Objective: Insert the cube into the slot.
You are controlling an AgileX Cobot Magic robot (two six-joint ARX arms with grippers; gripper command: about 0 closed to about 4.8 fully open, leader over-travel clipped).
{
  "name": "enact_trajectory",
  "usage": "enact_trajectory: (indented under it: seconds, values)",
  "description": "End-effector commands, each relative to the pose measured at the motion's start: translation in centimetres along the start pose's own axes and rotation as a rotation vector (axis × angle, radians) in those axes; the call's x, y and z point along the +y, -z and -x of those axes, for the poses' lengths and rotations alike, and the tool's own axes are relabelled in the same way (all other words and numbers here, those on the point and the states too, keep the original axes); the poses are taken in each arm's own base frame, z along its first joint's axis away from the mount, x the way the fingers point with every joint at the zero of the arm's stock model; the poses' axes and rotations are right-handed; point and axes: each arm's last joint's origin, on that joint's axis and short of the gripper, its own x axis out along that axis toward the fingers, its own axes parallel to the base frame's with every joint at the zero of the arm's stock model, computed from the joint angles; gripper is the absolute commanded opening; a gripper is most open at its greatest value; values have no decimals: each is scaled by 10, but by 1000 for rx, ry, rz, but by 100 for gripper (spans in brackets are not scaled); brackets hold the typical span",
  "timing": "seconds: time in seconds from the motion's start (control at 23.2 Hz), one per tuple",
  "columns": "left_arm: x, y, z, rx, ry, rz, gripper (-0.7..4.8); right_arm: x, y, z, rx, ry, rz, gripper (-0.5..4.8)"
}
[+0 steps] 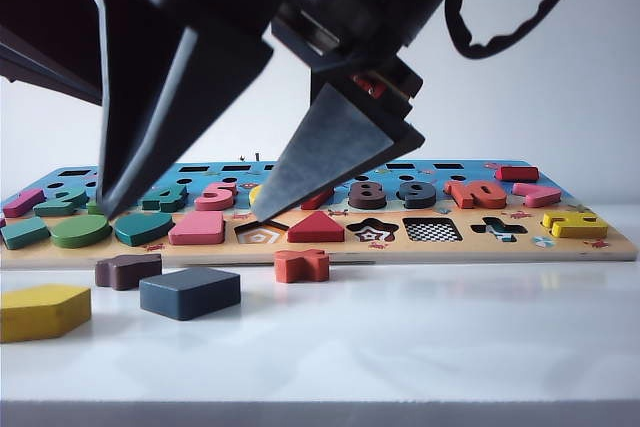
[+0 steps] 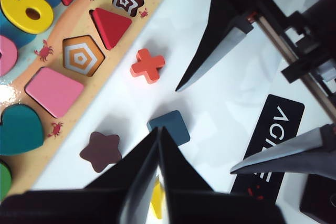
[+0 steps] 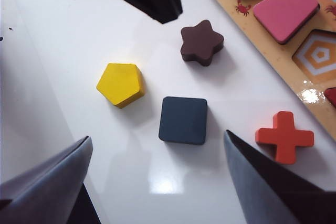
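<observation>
- Right wrist view: right gripper (image 3: 157, 182) jaws spread wide, empty, above the cube (image 3: 183, 119).
- Cube flat on the counter (image 3: 63, 35), between yellow pentagon (image 3: 121, 84) and orange cross (image 3: 285, 136).
- Slot (image 1: 432, 230) in the board (image 1: 600, 247), unfilled.
- Left gripper (image 2: 158, 153) jaws closed, empty.

On the desk (image 1: 400, 347), before the board (image 1: 620, 245), the cube (image 1: 190, 292) lies between the pentagon (image 1: 42, 311) on its left and the cross (image 1: 301, 265) on its right; the star (image 1: 127, 270) sits just behind it. The slot (image 1: 432, 230) lies in the board, right of the cross.
</observation>
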Motion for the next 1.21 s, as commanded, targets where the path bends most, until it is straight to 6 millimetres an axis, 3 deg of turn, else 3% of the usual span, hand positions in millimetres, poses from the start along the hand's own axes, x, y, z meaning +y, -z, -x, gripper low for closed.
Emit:
enact_trajectory:
  seconds: [0.04,0.73,0.95,1.21]
  values:
    - [-2,-1,-2,-1,34,-14,17,0,-1,-3,-8,13,0,479]
    - [-5,5,-4,69,67,29,17,-2,1,-23,10,65,11,478]
    - [-6,10,-3,112,76,57,17,-2,3,-28,23,70,21,464]
    - [-7,11,-3,120,78,63,17,-2,3,-29,24,70,22,405]
